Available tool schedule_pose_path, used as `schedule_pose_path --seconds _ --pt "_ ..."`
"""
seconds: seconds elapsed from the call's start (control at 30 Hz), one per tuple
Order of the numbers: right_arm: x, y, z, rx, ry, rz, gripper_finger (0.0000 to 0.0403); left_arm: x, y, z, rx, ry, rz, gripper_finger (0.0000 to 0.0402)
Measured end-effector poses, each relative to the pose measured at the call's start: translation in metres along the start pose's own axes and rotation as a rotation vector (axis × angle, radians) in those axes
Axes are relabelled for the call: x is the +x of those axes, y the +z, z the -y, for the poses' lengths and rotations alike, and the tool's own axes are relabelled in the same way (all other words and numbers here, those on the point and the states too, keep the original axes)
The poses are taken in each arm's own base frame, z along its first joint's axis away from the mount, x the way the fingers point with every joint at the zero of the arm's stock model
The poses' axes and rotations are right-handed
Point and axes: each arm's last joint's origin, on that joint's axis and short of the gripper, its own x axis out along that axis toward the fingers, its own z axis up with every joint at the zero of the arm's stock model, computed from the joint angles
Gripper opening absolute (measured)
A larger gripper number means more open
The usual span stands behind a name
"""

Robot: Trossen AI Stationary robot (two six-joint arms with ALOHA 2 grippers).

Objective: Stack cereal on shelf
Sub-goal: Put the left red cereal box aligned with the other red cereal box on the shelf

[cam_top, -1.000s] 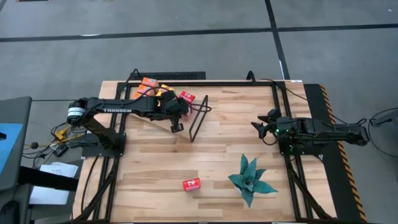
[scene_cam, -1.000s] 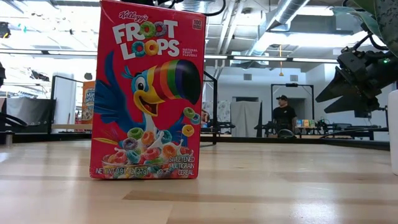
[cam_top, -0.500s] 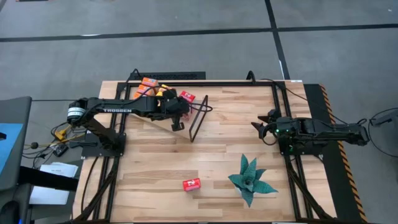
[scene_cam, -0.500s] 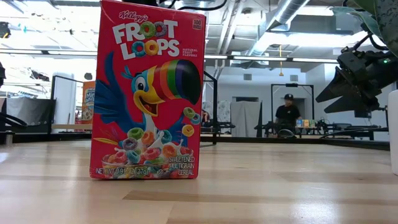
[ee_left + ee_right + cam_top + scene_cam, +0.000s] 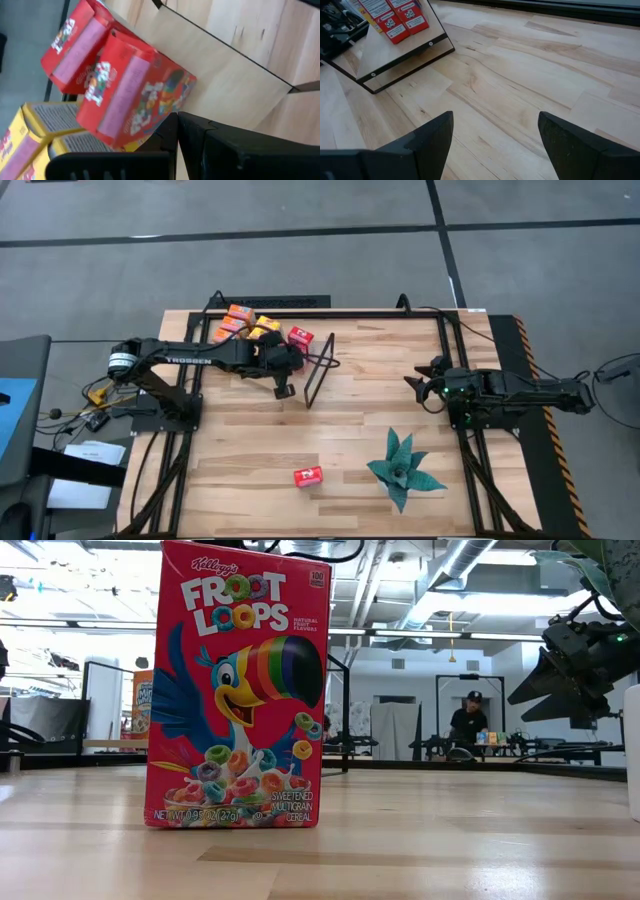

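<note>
Landmark: the shelf (image 5: 300,365), a light wooden board with a thin black frame at one end, seen at the far-left part of the slatted table (image 5: 350,430) in the high view.

Left gripper (image 5: 284,389) is seen above the board, just in front of the box cluster, fingers closed together (nothing is seen clamped between them in the left wrist view). The arm is stretched out across the shelf from the side away from the frame.

Cereal on the shelf: a cluster of small boxes (image 5: 248,328) in orange, yellow and red is gathered at the board's far end, with one red box (image 5: 301,336) at the cluster's edge nearest the frame. In the left wrist view two red boxes (image 5: 131,97) are seen tilted, leaning on one another over yellow boxes (image 5: 30,135), just beyond the closed fingers (image 5: 200,145). Contact between fingers and boxes cannot be told.

One red Froot Loops box (image 5: 307,476) is left standing upright on the table well apart from the shelf, on the near side (it fills the low view (image 5: 238,688)). A green plant (image 5: 402,468) is placed beside it, farther from the shelf.

Right gripper (image 5: 420,389) is parked well away from the shelf, past the frame end, jaws spread wide and empty; the shelf's frame corner is seen ahead of it in the right wrist view (image 5: 405,60).

A person (image 5: 468,722) is visible in the room far beyond the table.
</note>
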Motion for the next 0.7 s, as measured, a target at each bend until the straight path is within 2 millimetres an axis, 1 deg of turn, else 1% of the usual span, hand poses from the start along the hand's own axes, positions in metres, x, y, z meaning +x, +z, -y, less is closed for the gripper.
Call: schedule_pose_path --seconds 0.17,0.33,0.47,0.57,0.7 --pt "0.0 0.0 0.0 0.0 0.0 0.0 0.0317 -0.001 -0.003 0.005 0.04 0.049 -0.012 0.0" --pt "0.0 0.0 0.0 0.0 0.0 0.0 0.0317 0.008 -0.011 0.009 0.051 0.079 -0.021 0.0" --pt "0.0 0.0 0.0 0.0 -0.001 0.0 0.0317 0.015 -0.018 0.011 0.099 0.116 -0.038 0.0" --pt "0.0 0.0 0.0 0.0 0.0 0.0 0.0317 0.015 -0.017 0.01 0.098 0.162 -0.031 0.0" --pt "0.0 0.0 0.0 0.0 0.0 0.0 0.0317 0.015 -0.015 0.01 0.098 0.175 -0.014 0.0"
